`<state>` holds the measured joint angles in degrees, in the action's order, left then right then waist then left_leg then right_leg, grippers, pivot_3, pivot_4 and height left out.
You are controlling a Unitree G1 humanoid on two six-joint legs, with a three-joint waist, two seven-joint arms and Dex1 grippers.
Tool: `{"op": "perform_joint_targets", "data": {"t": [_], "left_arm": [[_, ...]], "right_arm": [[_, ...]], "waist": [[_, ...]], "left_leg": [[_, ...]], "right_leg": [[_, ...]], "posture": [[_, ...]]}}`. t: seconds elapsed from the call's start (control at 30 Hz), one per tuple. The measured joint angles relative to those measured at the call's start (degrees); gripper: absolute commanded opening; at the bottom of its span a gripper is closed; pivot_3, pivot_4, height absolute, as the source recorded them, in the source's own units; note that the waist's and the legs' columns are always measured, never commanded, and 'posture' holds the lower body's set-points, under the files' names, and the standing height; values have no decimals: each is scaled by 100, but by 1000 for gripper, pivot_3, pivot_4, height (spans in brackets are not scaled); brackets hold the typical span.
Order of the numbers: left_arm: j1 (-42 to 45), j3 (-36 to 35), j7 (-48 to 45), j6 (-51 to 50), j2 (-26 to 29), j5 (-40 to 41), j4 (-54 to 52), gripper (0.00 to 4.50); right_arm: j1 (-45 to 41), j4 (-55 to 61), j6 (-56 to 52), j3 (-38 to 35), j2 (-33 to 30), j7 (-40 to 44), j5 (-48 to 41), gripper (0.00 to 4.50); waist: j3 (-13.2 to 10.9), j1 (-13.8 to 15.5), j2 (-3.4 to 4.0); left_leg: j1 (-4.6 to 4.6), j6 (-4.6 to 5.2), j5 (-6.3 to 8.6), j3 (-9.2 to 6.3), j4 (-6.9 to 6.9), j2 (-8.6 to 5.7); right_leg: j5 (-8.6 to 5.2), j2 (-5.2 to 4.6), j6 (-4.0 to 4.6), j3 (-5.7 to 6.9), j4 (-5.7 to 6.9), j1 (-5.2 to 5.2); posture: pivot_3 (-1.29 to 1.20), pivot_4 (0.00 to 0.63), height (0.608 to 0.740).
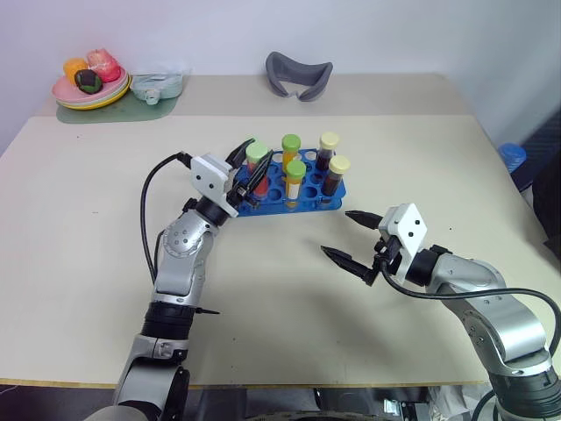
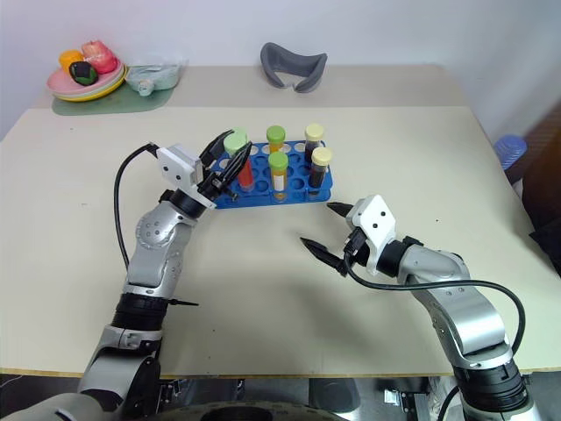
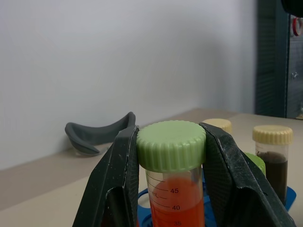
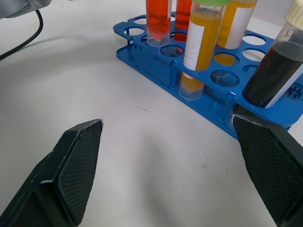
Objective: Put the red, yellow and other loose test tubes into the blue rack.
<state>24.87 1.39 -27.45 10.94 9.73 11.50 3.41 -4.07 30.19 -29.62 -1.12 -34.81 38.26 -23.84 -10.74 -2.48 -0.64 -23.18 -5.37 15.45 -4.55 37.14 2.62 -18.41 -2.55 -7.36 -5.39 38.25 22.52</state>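
The blue rack (image 1: 308,200) stands mid-table with several capped tubes upright in it: yellow liquid (image 4: 201,42), dark liquid (image 4: 273,71) and a red one (image 4: 183,16). My left gripper (image 1: 253,165) is shut on the green cap (image 3: 171,144) of a red-liquid test tube (image 4: 158,19), held nearly upright at the rack's left end. Its pointed tip hangs just at a hole there; whether it is inside I cannot tell. My right gripper (image 1: 337,232) stands open and empty above the table, just in front of the rack's right end.
A grey curved object (image 1: 300,74) lies at the back of the table. A plate of toy food (image 1: 90,83) and a pale green dish (image 1: 158,86) sit on a mat at the back left. The table's right edge runs close to my right arm.
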Motion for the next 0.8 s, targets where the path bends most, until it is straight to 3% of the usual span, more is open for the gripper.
{"op": "perform_joint_targets", "data": {"t": [0.8], "left_arm": [[-52,10,-66,10,152,-100,-103,1246]], "right_arm": [[3,2,2,29,21,-62,4,4500]], "waist": [[0,1,0]], "left_leg": [[2,0,0,0,-1,0]], "right_leg": [[0,0,0,0,0,-2]], "posture": [[0,150,740]]}}
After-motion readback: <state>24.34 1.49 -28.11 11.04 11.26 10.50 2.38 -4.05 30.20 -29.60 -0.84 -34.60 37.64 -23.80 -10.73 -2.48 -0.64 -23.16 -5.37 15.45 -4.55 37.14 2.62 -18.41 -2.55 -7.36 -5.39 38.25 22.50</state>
